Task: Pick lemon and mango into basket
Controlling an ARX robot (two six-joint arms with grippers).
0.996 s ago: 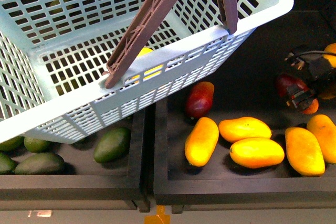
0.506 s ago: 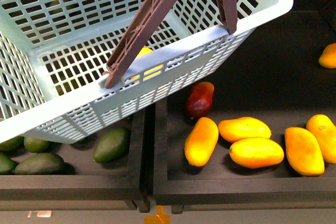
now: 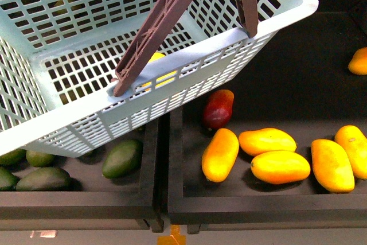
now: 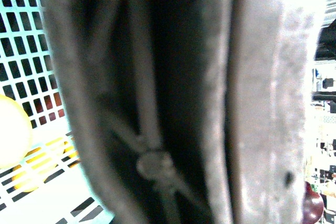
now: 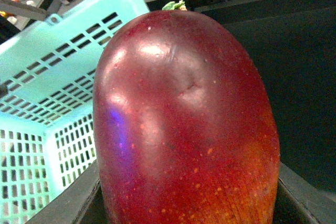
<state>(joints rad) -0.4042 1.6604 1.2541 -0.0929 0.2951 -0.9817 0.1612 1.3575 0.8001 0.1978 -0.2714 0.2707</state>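
No finger of the left gripper shows in any view, so cannot tell whether it is wide, narrow or holding; the right gripper holds a red mango, fingertips showing on both sides of it. Right wrist view: a red mango (image 5: 184, 124) fills the lens, smooth glossy skin, speckled, shading orange low down, rounded top; behind it at frame left the aqua basket (image 5: 47, 77). Left wrist view: a blurred brown handle (image 4: 157, 103) with ribs and cross-struts fills most of the frame; slotted basket wall (image 4: 26, 35) at left, with the lemon (image 4: 11, 129) a pale yellow curve at the left edge. Front view: basket (image 3: 86, 67), light aqua plastic lattice, tilted, takes the upper left, with two brown ribbed handles (image 3: 160, 27) crossing it. Lemon (image 3: 163, 77) lies inside, bright yellow seen through the slots near the front wall. Below, two black trays side by side: left tray (image 3: 74, 202) with green oval fruits (image 3: 122, 158), matte; right tray (image 3: 258, 205) with a second red mango (image 3: 218, 108) and smooth yellow-orange mangoes (image 3: 280, 166), elongated.
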